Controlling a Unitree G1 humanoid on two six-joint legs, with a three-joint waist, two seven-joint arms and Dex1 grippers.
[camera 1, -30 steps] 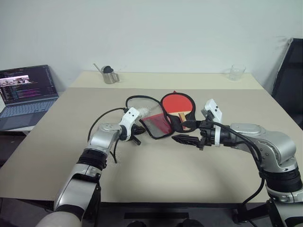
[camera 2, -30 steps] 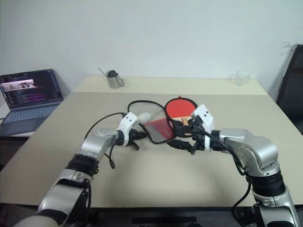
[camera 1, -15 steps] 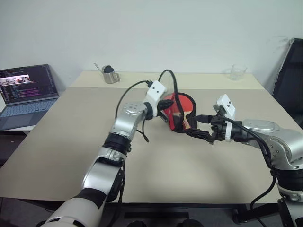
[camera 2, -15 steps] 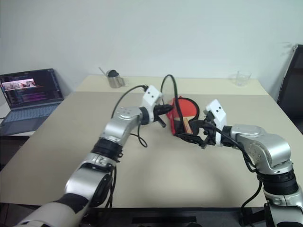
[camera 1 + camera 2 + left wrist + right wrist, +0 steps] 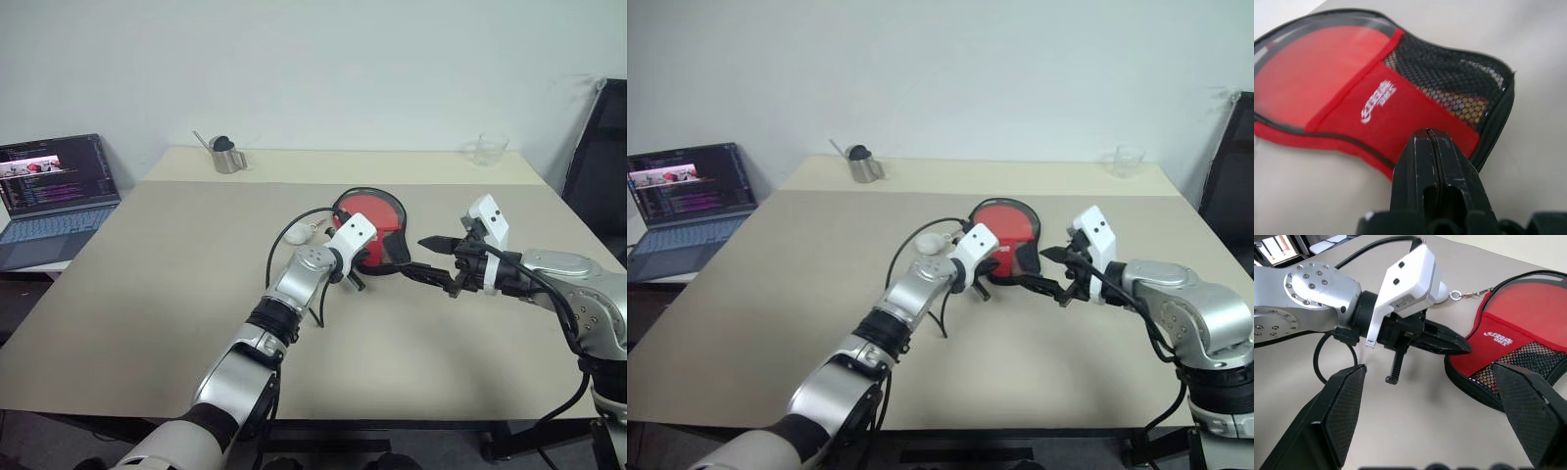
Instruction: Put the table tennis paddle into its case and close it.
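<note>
The red case [image 5: 375,221] lies flat on the desk [image 5: 147,294], logo side up. The left hand [image 5: 1452,343], fingers pressed together, touches its near edge. The right hand [image 5: 423,260], spread wide and empty, hovers just beside its mesh end.

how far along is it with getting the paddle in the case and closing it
Well along, by the look of it. The case lies flat on the table, red logo side and mesh pocket up, with no bare paddle in sight, so the paddle seems to be inside. The left gripper, shut, sits at the case's edge; the right gripper hangs open beside it. Whether the zip is run shut I can't tell; that probably remains.
</note>
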